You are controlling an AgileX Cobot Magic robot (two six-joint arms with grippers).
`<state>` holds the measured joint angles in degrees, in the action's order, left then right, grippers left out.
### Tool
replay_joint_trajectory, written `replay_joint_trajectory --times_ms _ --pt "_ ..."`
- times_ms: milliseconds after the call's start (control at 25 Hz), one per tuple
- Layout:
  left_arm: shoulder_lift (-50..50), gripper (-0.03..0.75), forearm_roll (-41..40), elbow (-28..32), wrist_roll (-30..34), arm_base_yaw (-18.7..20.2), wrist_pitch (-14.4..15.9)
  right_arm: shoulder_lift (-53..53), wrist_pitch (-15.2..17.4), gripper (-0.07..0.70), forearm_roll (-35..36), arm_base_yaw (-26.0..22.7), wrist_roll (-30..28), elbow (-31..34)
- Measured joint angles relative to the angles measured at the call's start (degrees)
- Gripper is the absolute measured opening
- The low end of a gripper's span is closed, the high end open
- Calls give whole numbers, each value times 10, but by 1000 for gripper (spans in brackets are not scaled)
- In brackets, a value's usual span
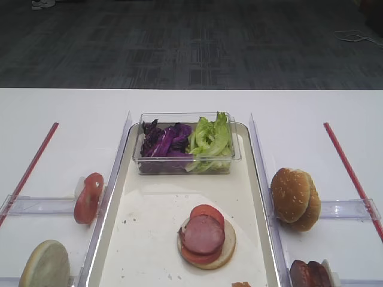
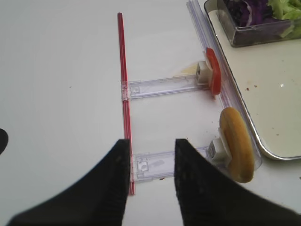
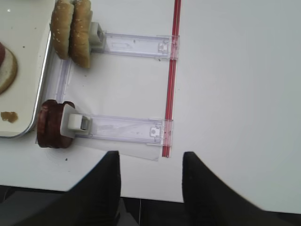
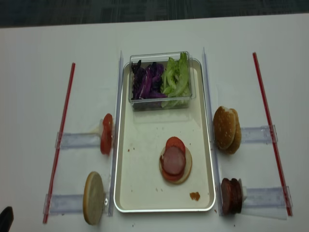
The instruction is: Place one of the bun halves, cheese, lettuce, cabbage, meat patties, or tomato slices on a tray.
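Right end effector (image 3: 150,172): parted, holding nothing, above bare bench.
Left end effector (image 2: 150,157): parted, nothing held.
Bench (image 1: 66,107): white, red strips.
Tray (image 1: 149,215): central; bun half (image 1: 225,246), tomato slice (image 1: 206,212), meat patty (image 1: 203,234) stacked.
Floor (image 1: 191,42): dark carpet.

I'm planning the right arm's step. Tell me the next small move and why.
Probably bring the right gripper forward and left toward the meat patties upright in their holder just outside the tray. The gripper stands open and holds nothing, and those patties are its nearest ingredient; the stack on the tray already shows bun, tomato and meat.
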<state>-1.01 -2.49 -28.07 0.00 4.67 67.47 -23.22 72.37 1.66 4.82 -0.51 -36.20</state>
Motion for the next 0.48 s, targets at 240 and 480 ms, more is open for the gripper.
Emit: replay_joint_trajectory --times_ms 240,480 --pt "0 225 0 0 0 0 0 62 1 337 -10 0 -14 23" --pt "0 225 0 0 0 0 0 134 5 337 -12 0 -27 49"
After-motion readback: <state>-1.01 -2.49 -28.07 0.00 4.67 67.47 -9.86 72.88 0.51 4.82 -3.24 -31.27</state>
